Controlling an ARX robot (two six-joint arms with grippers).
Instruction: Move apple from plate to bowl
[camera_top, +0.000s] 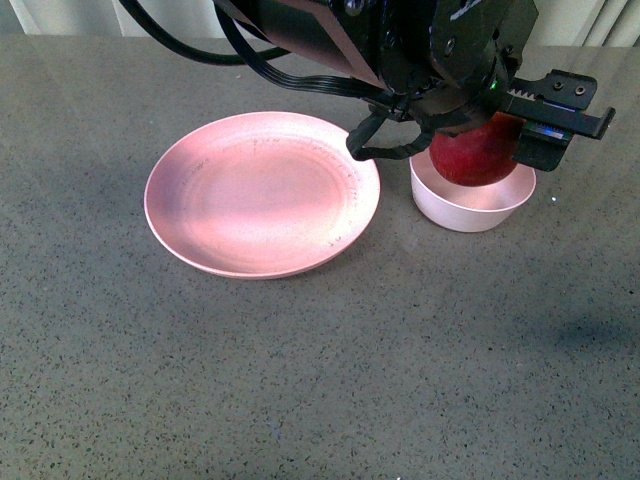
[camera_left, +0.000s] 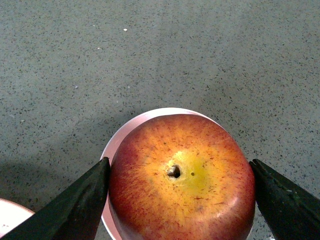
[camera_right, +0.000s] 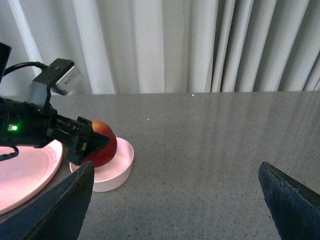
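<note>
My left gripper (camera_top: 470, 130) has the dark red apple (camera_top: 478, 152) between its fingers just over the small pale pink bowl (camera_top: 470, 208), its underside within the rim. In the left wrist view the apple (camera_left: 182, 180) fills the space between both black fingers (camera_left: 75, 210), yellow stem dip facing the camera, with the bowl's rim (camera_left: 135, 122) beneath. The wide pink plate (camera_top: 260, 190) lies empty left of the bowl. My right gripper (camera_right: 175, 200) is open and empty over bare table, to the right of the bowl (camera_right: 117, 172) and apple (camera_right: 102, 145).
The grey speckled table (camera_top: 400, 380) spreads all round the plate and bowl. Pale curtains (camera_right: 175, 45) hang behind the table's far edge. The left arm's black cables (camera_top: 260, 55) run above the plate's back rim.
</note>
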